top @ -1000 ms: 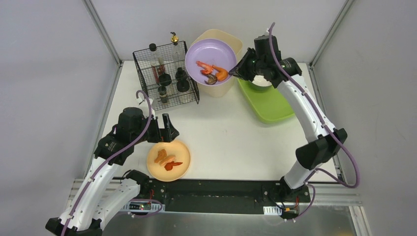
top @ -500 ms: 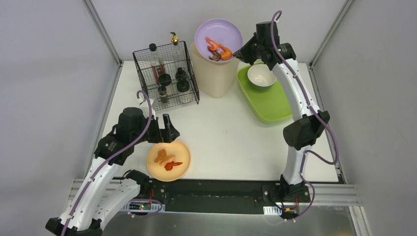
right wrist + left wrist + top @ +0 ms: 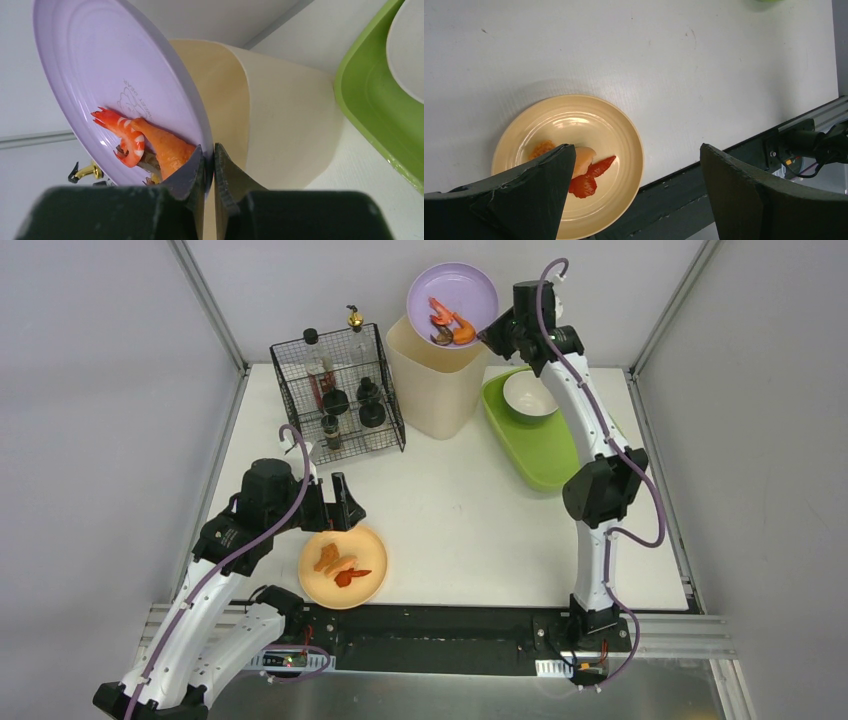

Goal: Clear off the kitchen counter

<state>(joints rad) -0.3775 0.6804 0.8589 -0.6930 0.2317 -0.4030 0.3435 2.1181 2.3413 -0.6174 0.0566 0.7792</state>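
The white table (image 3: 470, 510) carries things at its far side and near edge. The right arm (image 3: 590, 440) reaches up over the far edge, and the right jaws are clamped together on the rim of a purple plate (image 3: 452, 300). The plate is lifted clear of the table and tilted steeply above the open top of a tall cream bin (image 3: 432, 375). A striped shrimp (image 3: 122, 135), an orange piece (image 3: 167, 150) and a small dark scrap lie low in the plate, close to the gripped rim.

Just right of the bin sits a green tray (image 3: 545, 455) with a white bowl (image 3: 530, 395) in its far end. Left of the bin stands a black wire basket (image 3: 335, 395) holding several bottles.

At the near edge of the table, left of centre, rests a yellow plate (image 3: 343, 565) with pale orange pieces (image 3: 328, 560) and a red slice (image 3: 352, 577). The left arm (image 3: 265, 505) hangs above the far-left side of this plate. The left jaws stand wide apart with nothing between them, and in the wrist view one finger covers part of the plate's edge
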